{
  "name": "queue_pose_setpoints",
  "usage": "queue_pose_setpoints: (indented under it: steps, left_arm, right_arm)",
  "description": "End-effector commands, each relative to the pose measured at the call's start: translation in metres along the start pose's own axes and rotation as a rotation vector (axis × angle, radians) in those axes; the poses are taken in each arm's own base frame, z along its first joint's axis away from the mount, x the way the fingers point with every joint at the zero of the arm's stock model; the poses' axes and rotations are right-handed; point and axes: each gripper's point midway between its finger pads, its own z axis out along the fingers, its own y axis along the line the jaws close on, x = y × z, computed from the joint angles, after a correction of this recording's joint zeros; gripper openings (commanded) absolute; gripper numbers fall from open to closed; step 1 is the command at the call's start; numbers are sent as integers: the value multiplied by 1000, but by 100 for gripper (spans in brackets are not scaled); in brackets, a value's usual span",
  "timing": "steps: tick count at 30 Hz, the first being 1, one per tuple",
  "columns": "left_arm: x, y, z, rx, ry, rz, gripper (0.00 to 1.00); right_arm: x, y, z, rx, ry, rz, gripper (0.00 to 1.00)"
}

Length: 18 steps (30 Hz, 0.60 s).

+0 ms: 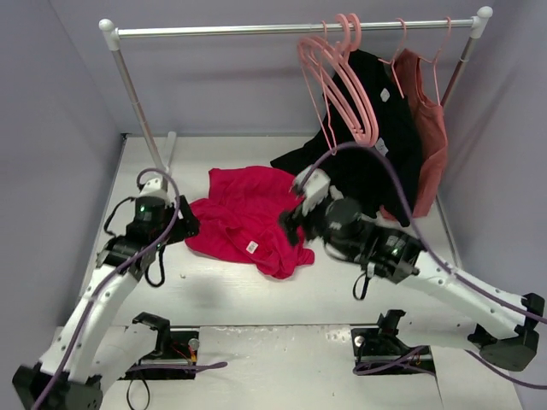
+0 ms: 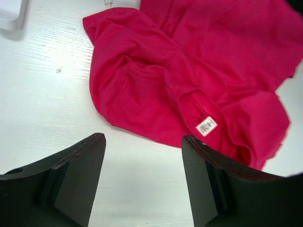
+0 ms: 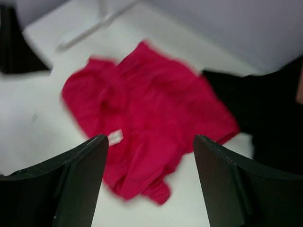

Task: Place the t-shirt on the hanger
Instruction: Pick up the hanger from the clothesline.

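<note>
Top external view has the t-shirt (image 1: 248,220) lying crumpled on the white tabletop (image 1: 256,295), between the two arms and in front of a clothes rail (image 1: 291,29). A bunch of empty pink hangers (image 1: 346,81) is hooked on the right half of the rail. Beside them on the same rail hang a black shirt (image 1: 385,145) and a rust-red sleeveless top (image 1: 427,128); the black shirt's hem reaches the tabletop just beside the t-shirt's far right edge. The left pincer (image 1: 184,225) sits at the t-shirt's left edge and the right pincer (image 1: 291,224) over its right edge; this view does not settle whether either touches the cloth. The left wrist camera shows the left pincer (image 2: 142,184) with its fingers (image 2: 71,179) apart and only bare tabletop between them, the t-shirt's near hem just ahead. A small white neck label (image 2: 206,126) lies face up there, bearing a round mark too small to read. The rail's white foot (image 2: 12,14) shows in the top left corner. The right wrist camera is blurred. It shows the right pincer (image 3: 151,184) spread wide above the t-shirt, the label as a pale patch (image 3: 115,137), and the black shirt to the right. Only the overhead view takes in the rail and hangers.
</note>
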Motion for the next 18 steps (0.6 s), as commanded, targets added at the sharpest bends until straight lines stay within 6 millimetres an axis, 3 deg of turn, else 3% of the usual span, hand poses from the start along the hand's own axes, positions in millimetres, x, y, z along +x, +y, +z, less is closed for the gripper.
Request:
queue_pose_setpoints:
  steps: [1, 3, 4, 5, 6, 7, 8, 10, 13, 18]
  left_arm:
    - [-18, 1, 14, -58, 30, 110, 65]
    - [-25, -2, 19, -67, 43, 122, 65]
    - [-25, -2, 20, -66, 45, 126, 65]
    - [-28, -5, 22, -52, 30, 126, 65]
    - [-27, -5, 24, -46, 25, 129, 65]
    - [-17, -2, 28, -43, 45, 132, 65]
    - [-14, 1, 31, -42, 42, 126, 65]
    - [-2, 4, 32, -43, 81, 118, 65]
    - [4, 3, 33, -29, 106, 116, 65]
    - [8, 2, 33, -25, 126, 113, 66]
  right_arm:
    - [-83, -91, -19, 317, -154, 22, 74]
    - [-106, -113, -16, 346, -179, 32, 74]
    - [-133, -137, -28, 394, -233, 48, 75]
    - [-137, -145, -19, 404, -218, 38, 75]
    - [-142, -151, -19, 414, -214, 36, 75]
    - [-162, -161, -26, 426, -255, 41, 76]
    - [-161, -165, -15, 430, -233, 37, 76]
    - [-174, -174, -15, 432, -257, 44, 77]
    - [-171, -190, 2, 456, -236, 64, 77]
    - [-153, -236, 26, 542, -202, 97, 76]
